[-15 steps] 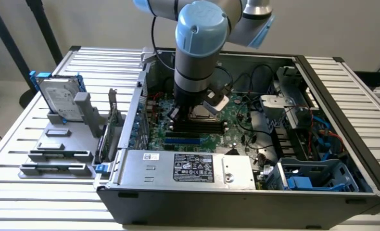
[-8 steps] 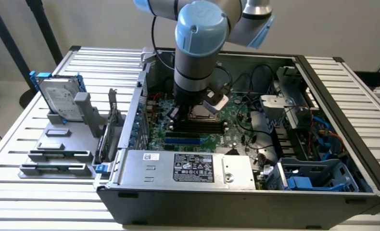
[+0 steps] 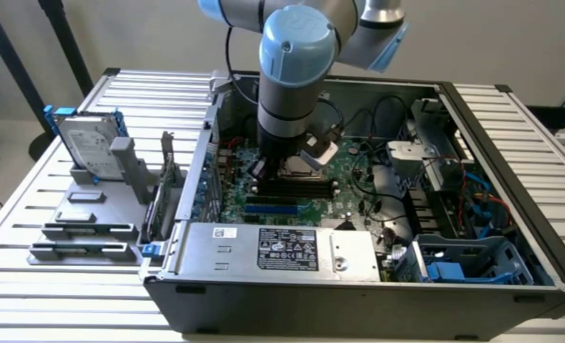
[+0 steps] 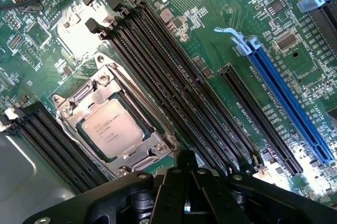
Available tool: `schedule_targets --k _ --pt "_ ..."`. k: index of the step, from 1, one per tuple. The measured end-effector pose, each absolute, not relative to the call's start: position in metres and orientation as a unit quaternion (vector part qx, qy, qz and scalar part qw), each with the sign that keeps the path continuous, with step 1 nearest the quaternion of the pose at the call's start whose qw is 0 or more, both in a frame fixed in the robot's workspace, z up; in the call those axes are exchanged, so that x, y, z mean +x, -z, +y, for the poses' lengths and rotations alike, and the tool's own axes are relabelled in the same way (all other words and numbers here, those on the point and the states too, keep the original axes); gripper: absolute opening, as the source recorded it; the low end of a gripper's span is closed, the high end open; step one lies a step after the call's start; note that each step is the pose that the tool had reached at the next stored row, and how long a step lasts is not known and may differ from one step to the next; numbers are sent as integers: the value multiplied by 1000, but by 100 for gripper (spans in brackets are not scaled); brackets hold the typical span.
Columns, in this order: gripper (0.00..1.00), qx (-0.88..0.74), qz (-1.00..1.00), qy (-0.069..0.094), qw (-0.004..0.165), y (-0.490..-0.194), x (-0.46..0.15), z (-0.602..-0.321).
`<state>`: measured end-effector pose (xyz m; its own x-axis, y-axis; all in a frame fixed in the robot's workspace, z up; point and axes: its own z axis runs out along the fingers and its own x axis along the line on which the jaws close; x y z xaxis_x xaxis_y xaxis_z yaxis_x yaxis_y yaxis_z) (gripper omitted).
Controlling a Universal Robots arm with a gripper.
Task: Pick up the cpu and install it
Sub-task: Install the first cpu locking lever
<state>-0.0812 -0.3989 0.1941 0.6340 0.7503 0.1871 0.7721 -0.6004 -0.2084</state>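
- Cpu (image 4: 112, 127) sits flat in the socket frame (image 4: 113, 124) on the motherboard (image 4: 210, 45), just ahead of the fingers; the install looks mostly done.
- Gripper (image 4: 187, 197) fingers look pressed together, holding nothing.
- Black RAM slots (image 4: 179, 87) run just beside the socket; blue slot (image 4: 287, 100) farther out.
- Arm (image 3: 297, 78) reaches down into the open PC case (image 3: 359, 286).
- Case sits on a slatted white table (image 3: 34, 214); hard drive (image 3: 90, 146) in a rack well apart.
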Motion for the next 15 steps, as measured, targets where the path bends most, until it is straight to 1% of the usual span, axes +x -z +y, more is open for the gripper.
schedule_targets --k 5,7,15 --pt "11 -894 -426 40 136 -209 -81 -399" --pt "11 -894 -426 40 136 -211 -81 -397" --pt "11 -891 -430 38 137 -211 -81 -372"
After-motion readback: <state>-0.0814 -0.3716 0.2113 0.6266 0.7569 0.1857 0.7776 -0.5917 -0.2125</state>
